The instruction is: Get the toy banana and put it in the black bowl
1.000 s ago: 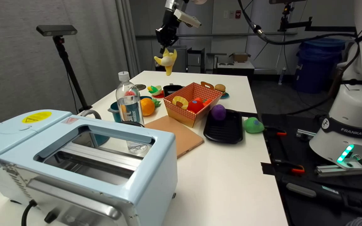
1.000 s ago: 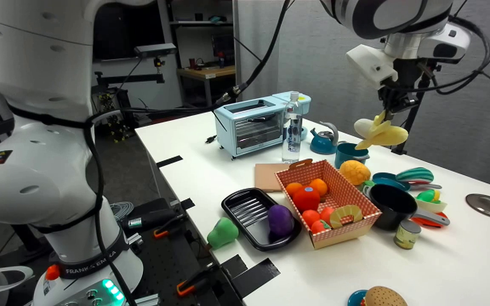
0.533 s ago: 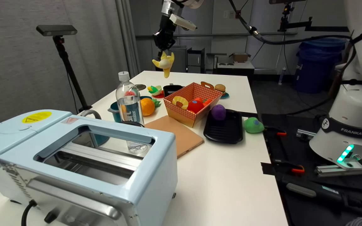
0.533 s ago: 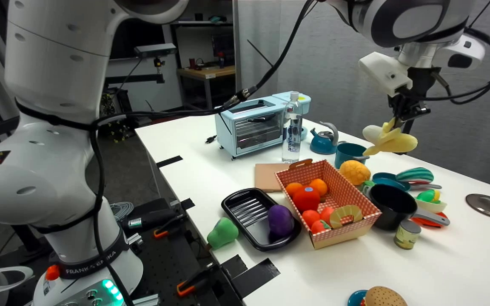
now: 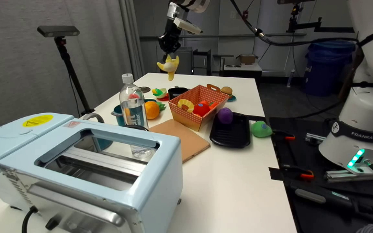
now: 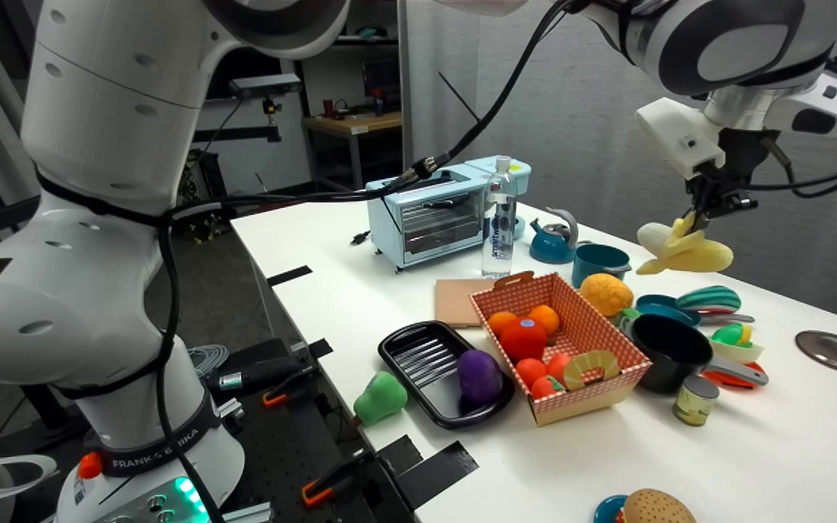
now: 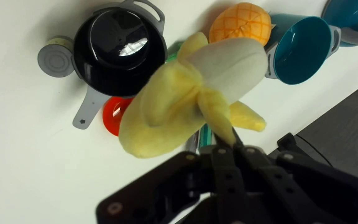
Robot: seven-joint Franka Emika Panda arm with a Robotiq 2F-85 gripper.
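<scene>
– Left to right in the wrist view, what could go wrong?
– Upper left, the can [image 7: 55, 59] stands beside the round black bowl [image 7: 118, 49], touching or nearly; knocking the bowl could topple it. Mid-frame, the banana [image 7: 165, 107] hangs above the bench [image 7: 26, 161], not yet in the bowl. Dropped now, I suspect it would miss and land near the red dish [image 7: 112, 116].
– And the fingers [image 7: 223, 160], lower right?
– Pinched together on one peel flap, by the look of it. So small a hold could let the banana swing, catch on the rim or slip free.
– How does it look?
– Soft, probably plush. The fat yellow body lies lower left, loose flaps splay from the middle, and the pale peeled end points to the upper right.
</scene>
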